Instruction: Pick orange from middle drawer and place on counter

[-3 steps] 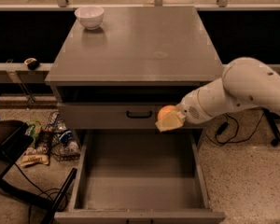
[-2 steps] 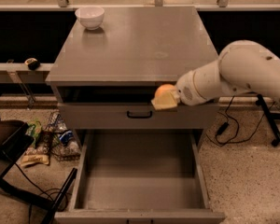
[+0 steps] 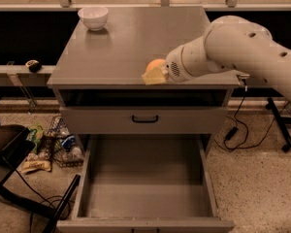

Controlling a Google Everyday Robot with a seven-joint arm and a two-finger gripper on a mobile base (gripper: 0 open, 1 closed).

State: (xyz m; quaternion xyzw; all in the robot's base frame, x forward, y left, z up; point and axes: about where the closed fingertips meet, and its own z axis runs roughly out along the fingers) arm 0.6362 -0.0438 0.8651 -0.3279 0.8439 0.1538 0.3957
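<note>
We see the gripper [image 3: 153,74] pinching the orange [image 3: 155,63] over the front edge of the counter [image 3: 116,42], above the open middle drawer [image 3: 145,183].

My tool [image 3: 157,74], white with pale yellow tips, grips the bright orange [image 3: 154,63] above the front edge of the plain grey surface [image 3: 121,38]. Beyond it, leftward, is a white bowl [image 3: 93,17]. Below it are a black handle [image 3: 145,119] and a grey drawer [image 3: 145,178].

Smooth orange [image 3: 155,63] in jaws, over matt counter [image 3: 114,45]
</note>
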